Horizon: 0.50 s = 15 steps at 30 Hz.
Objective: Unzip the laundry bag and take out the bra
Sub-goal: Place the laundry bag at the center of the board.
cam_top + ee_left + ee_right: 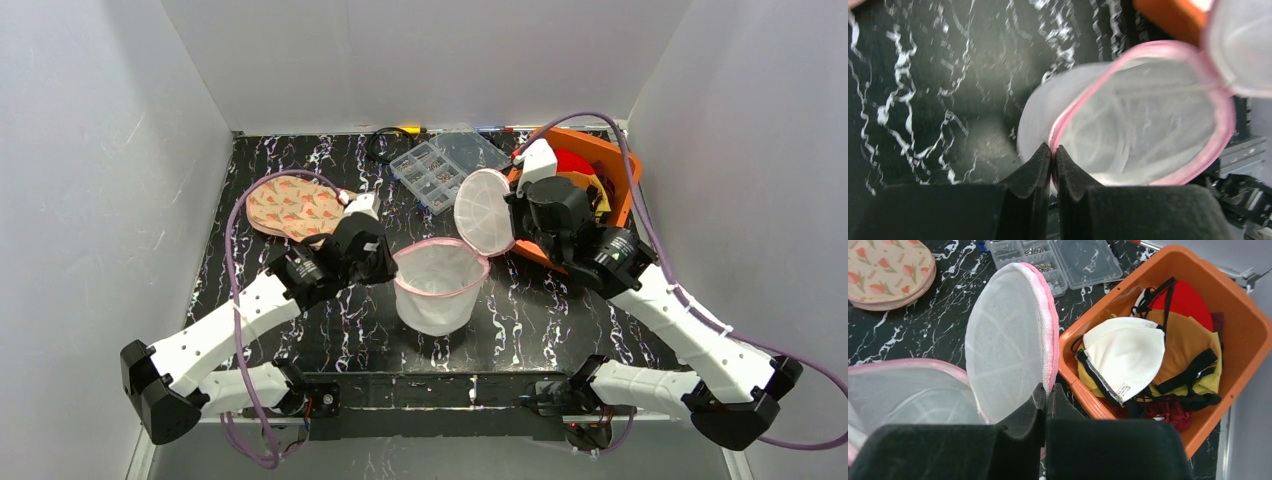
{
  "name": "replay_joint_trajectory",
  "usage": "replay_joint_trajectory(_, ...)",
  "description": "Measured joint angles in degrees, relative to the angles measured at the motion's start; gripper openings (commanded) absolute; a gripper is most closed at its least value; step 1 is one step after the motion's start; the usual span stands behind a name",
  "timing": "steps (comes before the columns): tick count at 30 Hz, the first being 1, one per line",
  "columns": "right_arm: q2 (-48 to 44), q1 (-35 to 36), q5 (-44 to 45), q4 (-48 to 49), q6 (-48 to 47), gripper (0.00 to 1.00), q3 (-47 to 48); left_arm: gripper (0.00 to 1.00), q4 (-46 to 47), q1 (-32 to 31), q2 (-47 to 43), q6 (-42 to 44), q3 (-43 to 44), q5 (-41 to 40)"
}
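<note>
The laundry bag (pixel 437 285) is sitting open mid-table (pixel 340 325). The left gripper (pixel 1053 150) is pinching the pink rim on the bag's left side, fingers closed tight on it. The right gripper (pixel 1046 390) is clamping the edge of the bag's lid (pixel 1008 345), holding it upright at the bag's right. A flowered bra (pixel 292 207) is lying behind the bag to its left, and an orange bin (pixel 1248 340) is standing to its right.
</note>
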Motion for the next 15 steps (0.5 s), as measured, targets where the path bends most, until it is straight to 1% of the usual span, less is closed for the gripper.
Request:
replay_joint_trajectory(3,-0.3,2.2,4.6,2.9,-1.3,0.01,-1.5,0.07,1.7,0.4,1.4,1.5,3.1,0.1)
replay_joint_trajectory(6,-2.5,3.0,7.1,7.1,-1.6,0.01,-6.5,0.07,2.8,1.0,2.6,2.0,2.9,0.9)
replay_joint_trajectory(11,-4.1,5.2,10.7,11.5,-3.1,0.01,-12.8,0.06,3.7,3.9,4.8,2.1,-1.8,3.6)
replay_joint_trajectory(15,-4.0,10.0,16.9,15.6,-6.0,0.01,-14.5,0.05,4.2,6.5,5.8,1.9,-4.1,5.6)
